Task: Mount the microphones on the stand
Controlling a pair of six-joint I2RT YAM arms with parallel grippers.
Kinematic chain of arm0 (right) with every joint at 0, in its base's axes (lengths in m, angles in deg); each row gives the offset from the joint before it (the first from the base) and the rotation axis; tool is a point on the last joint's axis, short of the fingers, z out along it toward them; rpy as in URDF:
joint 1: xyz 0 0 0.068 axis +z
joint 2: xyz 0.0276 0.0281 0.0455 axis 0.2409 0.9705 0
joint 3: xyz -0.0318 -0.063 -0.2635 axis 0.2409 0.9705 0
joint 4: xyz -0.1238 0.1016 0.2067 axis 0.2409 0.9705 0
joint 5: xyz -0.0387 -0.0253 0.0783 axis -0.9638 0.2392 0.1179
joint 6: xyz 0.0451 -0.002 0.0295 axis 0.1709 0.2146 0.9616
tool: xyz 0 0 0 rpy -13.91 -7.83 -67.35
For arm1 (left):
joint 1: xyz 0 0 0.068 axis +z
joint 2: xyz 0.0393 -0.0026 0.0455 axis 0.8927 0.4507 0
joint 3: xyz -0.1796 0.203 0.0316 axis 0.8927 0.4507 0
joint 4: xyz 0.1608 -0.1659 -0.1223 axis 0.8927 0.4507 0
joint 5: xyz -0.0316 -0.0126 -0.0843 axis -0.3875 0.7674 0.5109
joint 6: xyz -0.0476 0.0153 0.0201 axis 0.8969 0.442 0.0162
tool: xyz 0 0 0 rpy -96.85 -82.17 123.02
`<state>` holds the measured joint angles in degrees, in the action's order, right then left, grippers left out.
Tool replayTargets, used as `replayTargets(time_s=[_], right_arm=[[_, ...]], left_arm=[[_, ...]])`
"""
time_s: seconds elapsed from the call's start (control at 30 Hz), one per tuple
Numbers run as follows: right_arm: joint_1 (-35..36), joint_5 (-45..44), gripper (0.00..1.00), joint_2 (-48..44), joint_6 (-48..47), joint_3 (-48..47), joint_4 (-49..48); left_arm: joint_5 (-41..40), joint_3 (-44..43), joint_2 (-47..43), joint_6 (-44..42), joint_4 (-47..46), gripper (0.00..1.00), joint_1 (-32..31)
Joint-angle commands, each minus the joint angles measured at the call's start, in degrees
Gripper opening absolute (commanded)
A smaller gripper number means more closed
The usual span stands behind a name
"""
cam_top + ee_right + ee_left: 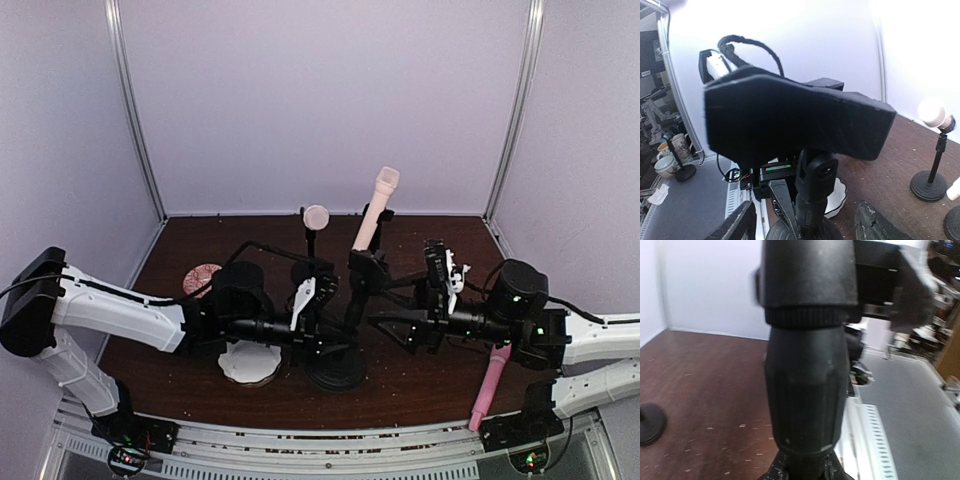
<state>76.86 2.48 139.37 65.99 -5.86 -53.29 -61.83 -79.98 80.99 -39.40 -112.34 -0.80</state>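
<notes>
From right gripper (807,207), jaws spread and empty beside the stand (338,372), left gripper (802,470) clenched on its post: back toward the right arm's base for the pink microphone (491,385), lying on the table (420,405), long axis near-to-far

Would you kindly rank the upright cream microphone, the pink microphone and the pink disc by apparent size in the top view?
1. upright cream microphone and pink microphone, tied: they look alike in length.
2. pink disc, smallest.
</notes>
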Motion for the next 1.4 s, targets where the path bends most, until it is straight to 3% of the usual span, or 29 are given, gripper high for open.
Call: replayTargets(time_s=[0.0,0.23,0.47,0.7,0.93,1.0,1.07,1.17,1.3,1.37], right_arm=[[-1.03,9.12,0.67,-0.09,-0.34,-0.05,1.14],[-1.08,12.98,0.61,4.36,1.01,-2.25,-0.51],[-1.08,16.05,0.46,7.54,2.37,-2.34,-4.9],[-1.07,13.94,0.54,5.61,1.63,-1.27,-6.59],[-1.0,13.23,0.3,7.85,2.2,-1.95,-5.73],[-0.99,10.85,0.2,8.29,3.01,-1.88,-5.77],[-0.83,3.97,0.01,8.28,3.9,-2.06,-4.32],[0.93,-16.51,0.0,7.11,8.0,-2.48,1.34],[2.92,-31.68,0.0,7.6,16.46,-2.92,3.26],[4.87,-36.95,0.0,8.93,18.44,-4.19,4.12]], left_arm=[[17.11,-3.97,1.16,1.9,-7.41,0.0,-0.11],[17.82,-4.54,1.97,3.31,-8.76,0.0,-0.24],[17.04,-5.04,1.85,2.33,-5.13,0.0,-0.24],[17.01,-5.1,2.1,2.26,-4.35,0.0,-0.24],[14.43,-5.24,2.05,2.14,-4.21,0.0,-0.24],[9.84,-4.98,1.28,1.4,-2.62,0.0,-0.24],[0.06,-4.33,0.01,0.47,-0.97,0.0,-0.24],[-16.95,-2.77,-2.46,-0.42,1.88,0.0,-0.77],[-37.68,-1.92,-4.02,-0.8,5.39,0.0,-2.43],[-43.72,-1.69,-4.03,-0.55,5.71,0.0,-3.22]])
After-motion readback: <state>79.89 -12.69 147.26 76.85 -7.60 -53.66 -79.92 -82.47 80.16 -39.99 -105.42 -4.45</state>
